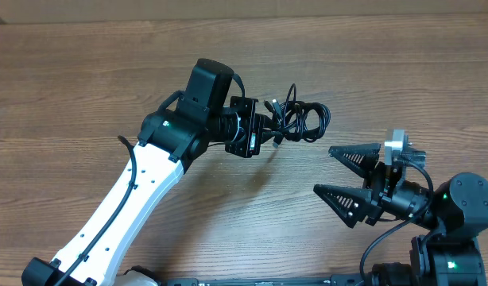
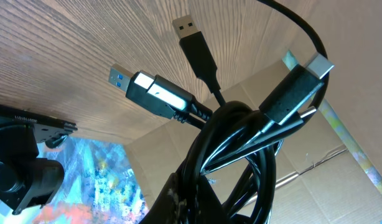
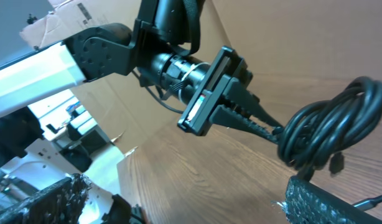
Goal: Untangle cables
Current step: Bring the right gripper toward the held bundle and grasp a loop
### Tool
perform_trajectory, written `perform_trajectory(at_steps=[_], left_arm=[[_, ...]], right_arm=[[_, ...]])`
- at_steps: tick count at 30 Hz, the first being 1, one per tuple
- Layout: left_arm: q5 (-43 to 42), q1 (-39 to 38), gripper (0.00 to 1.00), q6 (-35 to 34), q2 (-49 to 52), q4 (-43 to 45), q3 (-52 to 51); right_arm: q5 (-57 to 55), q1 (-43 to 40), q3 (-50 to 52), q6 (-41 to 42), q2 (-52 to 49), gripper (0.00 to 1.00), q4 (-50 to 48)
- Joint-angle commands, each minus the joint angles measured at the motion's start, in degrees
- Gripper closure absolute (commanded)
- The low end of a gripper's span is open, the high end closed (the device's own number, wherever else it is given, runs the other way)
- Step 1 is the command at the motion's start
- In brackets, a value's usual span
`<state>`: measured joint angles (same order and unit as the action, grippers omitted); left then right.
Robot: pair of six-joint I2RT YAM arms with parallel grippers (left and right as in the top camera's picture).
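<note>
- Judging by the overhead view, we put the job near its start. The cables [image 1: 304, 119] form one tight black coil, and no cord is drawn free of the others.
- Only the ends are loose. In the left wrist view a blue-tongued USB plug [image 2: 119, 78] sticks out at 10 o'clock from the coil [image 2: 241, 143], a black USB plug [image 2: 186, 26] at 11 o'clock, and a silver-tipped plug [image 2: 315, 65] at 1 o'clock.
- We think everything is left to do: loosen the loops, pull each cord out by an end, and lay them apart.
- The coil sits just toward 1 o'clock from the middle of the wooden table [image 1: 109, 79]. In the right wrist view it appears to hang clear of the wood, though we cannot be sure it touches nowhere.
- The left gripper [image 1: 269, 127] meets the coil on its 9 o'clock side, with its fingers pinched narrowly on the strands. The right wrist view shows the slim fingertips [image 3: 269, 124] running into the coil [image 3: 328, 130] at its 9 o'clock edge.
- The right gripper [image 1: 323, 169] stands at about 5 o'clock from the coil, near but apart from it. Its fingers are spread wide, hold nothing, and point toward 9 o'clock.
- We judge that the spread fingers are placed to take a free loop or plug on the coil's 3 o'clock side.
</note>
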<state>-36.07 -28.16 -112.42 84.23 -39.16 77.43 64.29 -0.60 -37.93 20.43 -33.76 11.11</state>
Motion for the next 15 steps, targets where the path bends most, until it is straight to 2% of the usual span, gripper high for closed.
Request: perform_trajectory(at_steps=[1,6,15], left_arm=[[-1.0,-0.4,0.96,-1.0,-1.5,0.6,1.5],[-0.1,-1.3,0.96,-2.5,-1.5,1.4,1.5],[7.0,-6.5,0.96,-4.0,-1.5,7.5,1.5]], right_arm=[[0.6,0.3,-1.3,1.0,0.1,0.00,-0.3],[-1.2,0.3,-1.3,1.0,-2.4,0.00,-0.3],[0.5,0.3,-1.3,0.0,-9.0,0.00,-0.6]])
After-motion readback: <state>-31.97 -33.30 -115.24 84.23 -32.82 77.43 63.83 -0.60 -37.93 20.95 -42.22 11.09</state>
